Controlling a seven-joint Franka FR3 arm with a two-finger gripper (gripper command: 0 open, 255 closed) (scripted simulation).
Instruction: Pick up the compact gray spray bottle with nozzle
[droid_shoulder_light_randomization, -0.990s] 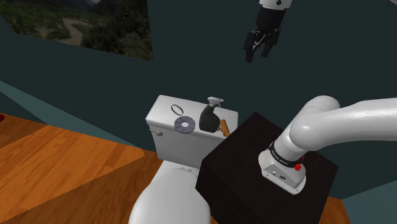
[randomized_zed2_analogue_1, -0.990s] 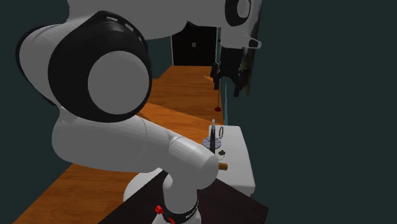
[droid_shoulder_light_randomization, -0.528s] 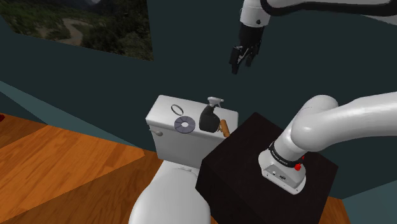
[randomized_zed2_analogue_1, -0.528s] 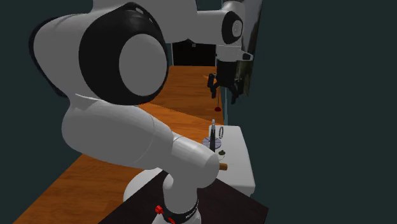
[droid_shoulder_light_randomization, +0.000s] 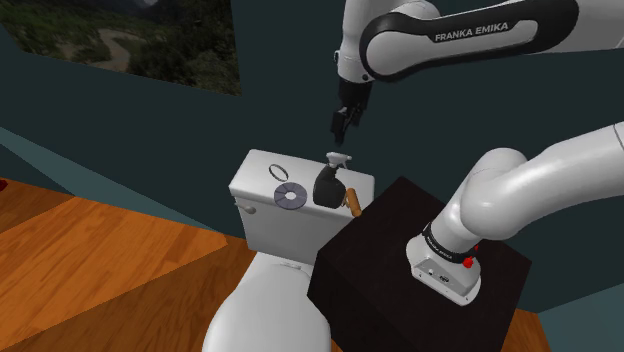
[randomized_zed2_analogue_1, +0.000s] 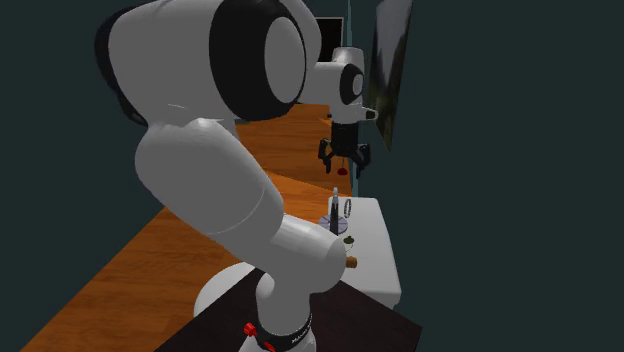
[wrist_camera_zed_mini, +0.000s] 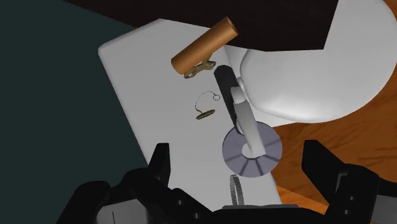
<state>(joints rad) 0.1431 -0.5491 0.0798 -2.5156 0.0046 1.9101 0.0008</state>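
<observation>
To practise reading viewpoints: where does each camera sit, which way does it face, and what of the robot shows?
Shoulder view: beside the stand, looking down at the toilet tank; arm, stand, tool.
Second exterior view: behind the arm, facing along the tank; arm, tool.
Wrist view: on the wrist, looking down; open fingers.
All share the spray bottle.

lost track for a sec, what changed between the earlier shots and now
The claw came down and toward the shoulder view's left, and hangs open above the spray bottle, holding nothing. The bottle, disc, ring and brown tube on the toilet tank stayed put.
</observation>
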